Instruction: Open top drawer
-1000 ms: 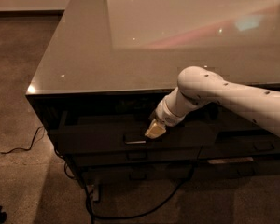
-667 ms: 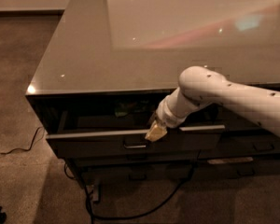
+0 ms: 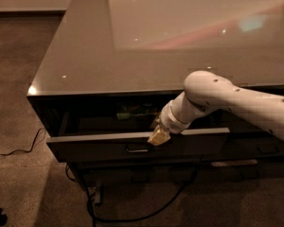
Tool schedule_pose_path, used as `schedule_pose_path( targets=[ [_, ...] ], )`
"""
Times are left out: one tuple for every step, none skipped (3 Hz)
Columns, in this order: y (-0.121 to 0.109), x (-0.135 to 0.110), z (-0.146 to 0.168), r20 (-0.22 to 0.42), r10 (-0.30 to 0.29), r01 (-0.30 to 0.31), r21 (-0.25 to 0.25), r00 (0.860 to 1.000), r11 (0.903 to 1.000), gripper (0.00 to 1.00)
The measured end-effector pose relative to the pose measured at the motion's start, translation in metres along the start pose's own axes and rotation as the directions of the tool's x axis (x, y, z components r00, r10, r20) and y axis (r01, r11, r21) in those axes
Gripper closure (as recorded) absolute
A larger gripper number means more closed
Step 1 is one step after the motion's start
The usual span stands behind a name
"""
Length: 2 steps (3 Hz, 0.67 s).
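The wide dark brown-grey top drawer [image 3: 94,148] now stands farther out toward six o'clock. The yellowish tool [image 3: 158,137] sits at its front edge; I cannot tell its grip. Bare brown floor [image 3: 28,193] lies beyond.

Yellowish gripper [image 3: 158,137] on white arm [image 3: 255,110] sits at rim of dark brown-grey top drawer [image 3: 94,148].

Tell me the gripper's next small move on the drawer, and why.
Probably pull straight out, away from the cabinet. The top drawer is only partly open, with a narrow strip of its inside showing, and the gripper sits at the front's upper edge, just beside the handle.
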<state>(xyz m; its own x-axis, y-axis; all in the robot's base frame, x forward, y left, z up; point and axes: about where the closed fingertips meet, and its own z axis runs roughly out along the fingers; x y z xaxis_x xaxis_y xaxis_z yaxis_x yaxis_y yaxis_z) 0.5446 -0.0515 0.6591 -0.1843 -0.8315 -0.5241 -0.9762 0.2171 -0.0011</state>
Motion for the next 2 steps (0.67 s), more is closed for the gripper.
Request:
schedule_pose_path(
  targets=[
    [0.011,0.0,-0.004,0.01,0.002,-0.002,-0.01,1.0,1.0,0.81],
    [0.029,-0.003,-0.002,0.03,0.0,0.002,-0.061,1.0,0.9981,0.58]
  ],
)
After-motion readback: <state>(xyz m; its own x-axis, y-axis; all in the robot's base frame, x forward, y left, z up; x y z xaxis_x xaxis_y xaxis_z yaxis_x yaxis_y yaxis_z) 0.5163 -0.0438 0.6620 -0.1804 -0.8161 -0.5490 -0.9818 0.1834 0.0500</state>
